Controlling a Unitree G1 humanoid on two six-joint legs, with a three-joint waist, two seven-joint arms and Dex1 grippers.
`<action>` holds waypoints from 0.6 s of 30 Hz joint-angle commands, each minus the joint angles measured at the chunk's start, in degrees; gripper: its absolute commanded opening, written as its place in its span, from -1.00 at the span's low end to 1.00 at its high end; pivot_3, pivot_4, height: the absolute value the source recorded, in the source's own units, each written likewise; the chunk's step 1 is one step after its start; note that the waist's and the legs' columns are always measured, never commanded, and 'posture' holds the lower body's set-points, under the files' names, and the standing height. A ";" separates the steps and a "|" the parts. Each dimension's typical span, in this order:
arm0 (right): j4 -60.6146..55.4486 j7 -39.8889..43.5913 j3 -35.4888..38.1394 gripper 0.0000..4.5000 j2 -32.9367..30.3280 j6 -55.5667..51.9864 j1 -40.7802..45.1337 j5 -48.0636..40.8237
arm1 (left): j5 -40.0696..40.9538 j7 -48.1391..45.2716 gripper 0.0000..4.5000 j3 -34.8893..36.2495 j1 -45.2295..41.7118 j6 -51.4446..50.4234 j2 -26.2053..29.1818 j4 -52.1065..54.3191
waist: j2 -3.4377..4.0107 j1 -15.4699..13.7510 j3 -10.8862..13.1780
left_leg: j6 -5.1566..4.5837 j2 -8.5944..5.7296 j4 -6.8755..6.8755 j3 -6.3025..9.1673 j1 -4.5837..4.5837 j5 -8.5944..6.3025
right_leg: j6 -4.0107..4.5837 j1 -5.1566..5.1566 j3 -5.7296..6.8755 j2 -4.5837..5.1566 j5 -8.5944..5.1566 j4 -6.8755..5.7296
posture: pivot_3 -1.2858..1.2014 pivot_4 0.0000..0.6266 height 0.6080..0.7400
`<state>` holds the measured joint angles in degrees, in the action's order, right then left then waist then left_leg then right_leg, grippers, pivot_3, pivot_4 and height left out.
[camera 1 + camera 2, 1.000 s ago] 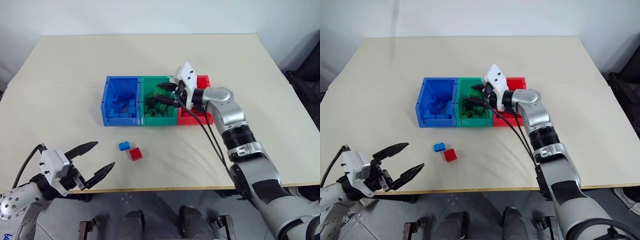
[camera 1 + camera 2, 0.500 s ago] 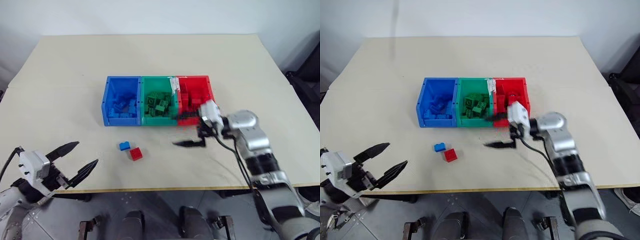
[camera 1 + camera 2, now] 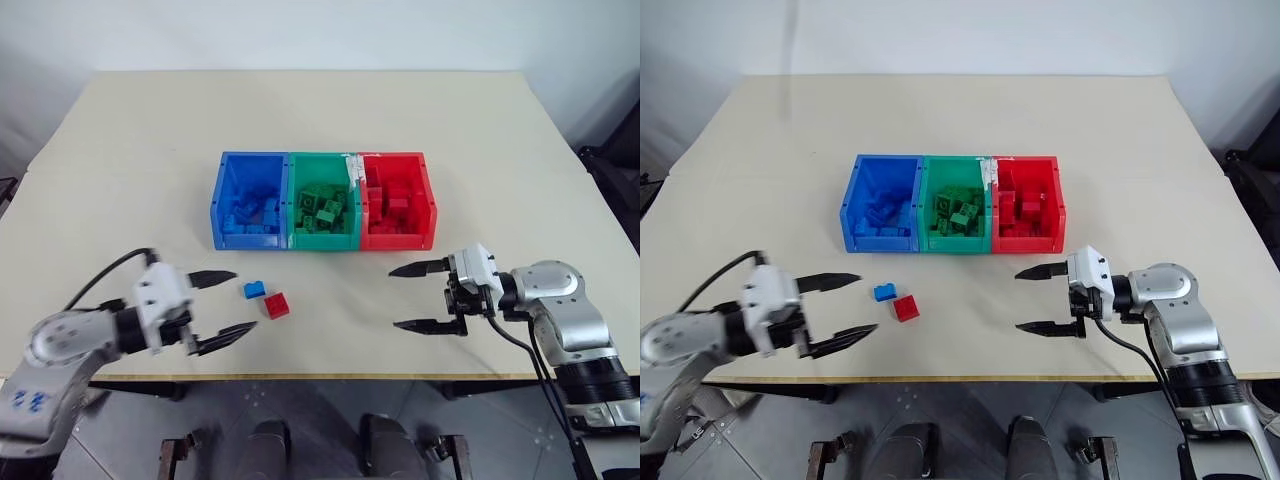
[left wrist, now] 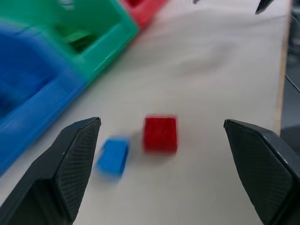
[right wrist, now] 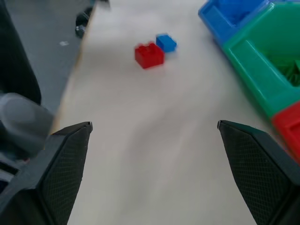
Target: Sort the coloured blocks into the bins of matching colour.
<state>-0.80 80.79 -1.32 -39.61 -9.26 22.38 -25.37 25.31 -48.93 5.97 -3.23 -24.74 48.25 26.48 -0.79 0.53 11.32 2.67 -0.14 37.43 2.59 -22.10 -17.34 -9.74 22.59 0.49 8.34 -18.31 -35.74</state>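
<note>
The left gripper (image 3: pixel 216 309) is wide open near the blue block (image 3: pixel 254 290) and red block (image 3: pixel 277 305). The right gripper (image 3: pixel 414 297) is open and empty too, in front of the bins (image 3: pixel 324 242).

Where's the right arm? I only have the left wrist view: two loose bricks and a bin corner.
Observer: Low over the beige table, in front of the red plastic bin. The right fingers are open and hold nothing.
Operator: Any more loose bricks?
Observer: Just those two: the small blue studded brick and the small red studded brick, close together in front of the blue plastic bin.
Operator: Which bin is in the middle?
Observer: The green plastic bin; it holds green studded bricks.
</note>
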 commanded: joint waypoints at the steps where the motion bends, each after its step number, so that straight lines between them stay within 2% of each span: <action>1: -7.79 -3.48 3.03 0.99 -0.87 -2.86 -1.84 -3.33 | -3.93 2.68 1.00 -7.32 -5.99 -7.48 0.09 -0.13 | 0.00 -0.07 0.00 | 0.00 0.01 -0.01 0.00 0.00 0.00 | 0.00 0.01 0.00 -0.02 0.00 -0.01 | 0.03 -0.52 1.00; 3: -11.05 -4.77 4.33 0.99 -1.84 -3.64 -4.14 -3.94 | -8.27 2.50 1.00 -12.23 -9.91 -8.69 0.93 -2.17 | -0.01 -0.44 0.00 | 0.01 0.00 0.01 0.02 -0.03 0.01 | 0.00 0.02 0.01 -0.02 0.00 -0.02 | 0.03 -0.52 1.00; 6: -14.49 -7.05 6.14 0.99 -2.95 -5.25 -7.05 -4.72 | -11.54 2.63 1.00 -15.66 -13.95 -9.77 0.29 -5.54 | 0.00 -0.55 0.00 | 0.00 -0.02 0.03 0.02 -0.05 0.00 | 0.00 0.00 0.01 -0.02 0.00 0.01 | 0.03 -0.52 1.00; 18: -18.48 -11.54 11.79 0.99 -6.30 -6.73 -15.09 -5.50 | -13.59 -1.92 1.00 -20.27 -19.07 -9.03 -2.43 -10.54 | -0.01 -0.61 0.00 | -0.01 -0.03 0.10 0.03 -0.05 0.00 | 0.00 -0.04 0.00 -0.02 0.00 -0.01 | 0.03 -0.52 1.00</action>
<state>-17.62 69.96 8.40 -45.05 -16.57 7.66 -30.26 12.39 -49.50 -13.11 -22.35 -33.95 45.76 16.70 -0.80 -0.08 11.32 2.65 -0.17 37.55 2.62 -22.15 -17.34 -9.75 22.54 0.49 8.32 -18.31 -35.74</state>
